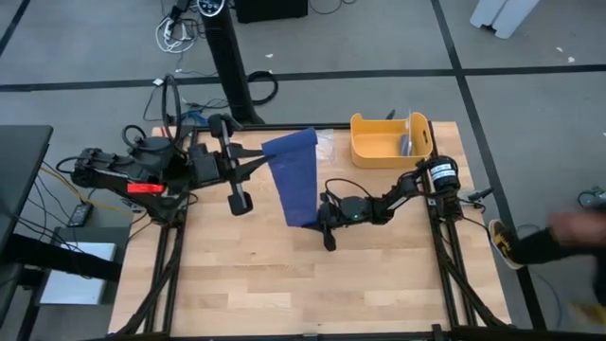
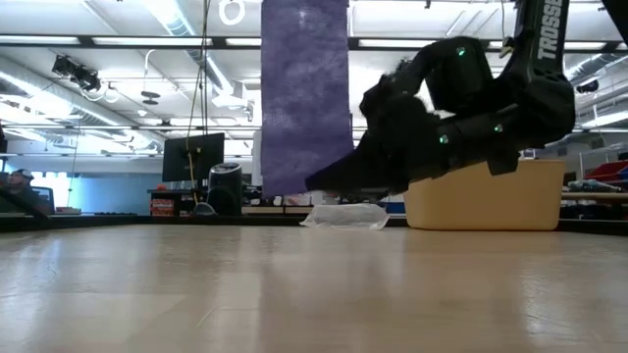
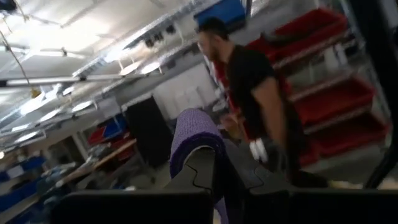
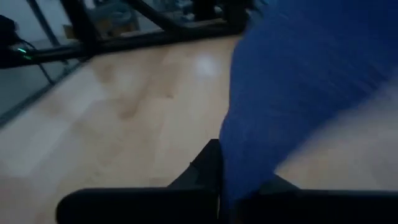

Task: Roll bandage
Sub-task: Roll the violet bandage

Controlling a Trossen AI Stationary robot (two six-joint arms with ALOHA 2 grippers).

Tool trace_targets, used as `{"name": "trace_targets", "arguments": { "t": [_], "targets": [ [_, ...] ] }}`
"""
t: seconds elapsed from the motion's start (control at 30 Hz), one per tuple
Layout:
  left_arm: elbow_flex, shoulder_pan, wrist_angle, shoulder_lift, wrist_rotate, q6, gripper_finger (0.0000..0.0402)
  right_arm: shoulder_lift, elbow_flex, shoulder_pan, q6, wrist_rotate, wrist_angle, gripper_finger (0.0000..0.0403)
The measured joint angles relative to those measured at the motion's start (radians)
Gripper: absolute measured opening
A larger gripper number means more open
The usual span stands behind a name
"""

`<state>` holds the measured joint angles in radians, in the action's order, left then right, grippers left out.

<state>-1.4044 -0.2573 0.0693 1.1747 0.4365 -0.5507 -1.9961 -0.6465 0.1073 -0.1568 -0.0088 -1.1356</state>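
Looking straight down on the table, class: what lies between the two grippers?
In the high view, the bandage spans the stretch: the left gripper is shut on its upper end, the right gripper shut on its lower end. Under it shows bare table and, by the bandage's upper end, a clear plastic bag.

My left arm reaches in from the left side of the counter, forearm level and raised well above the surface. Its end effector (image 1: 268, 161) points toward the middle, fingers pressed together on the upper end of the bandage (image 1: 294, 180). My right arm comes in from the right edge, elbow bent, forearm stretched low toward the centre. Its end effector (image 1: 322, 220) sits just above the counter, tilted downward, fingers clamped on the lower end of the bandage. Both wrists face each other across the middle, the left one high, the right one low.
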Motion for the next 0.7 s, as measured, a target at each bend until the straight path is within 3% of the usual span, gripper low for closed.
{"name": "trace_targets", "arguments": {
  "t": [0.27, 0.37, 0.7],
  "targets": [
    [0.001, 0.000, -0.195, -0.005, 0.146, 0.011, 0.0015, 0.066, 0.000, 0.148, -0.011, -0.029, 0.002, 0.0004],
    [0.017, 0.013, -0.253, -0.005, 0.182, 0.056, 0.0015, 0.136, 0.000, 0.226, 0.005, 0.012, 0.025, 0.0003],
    [0.246, 0.071, -0.140, -0.052, 0.183, 0.063, 0.0015, 0.351, -0.107, 0.402, 0.145, 0.215, 0.267, 0.0001]
  ]
}}
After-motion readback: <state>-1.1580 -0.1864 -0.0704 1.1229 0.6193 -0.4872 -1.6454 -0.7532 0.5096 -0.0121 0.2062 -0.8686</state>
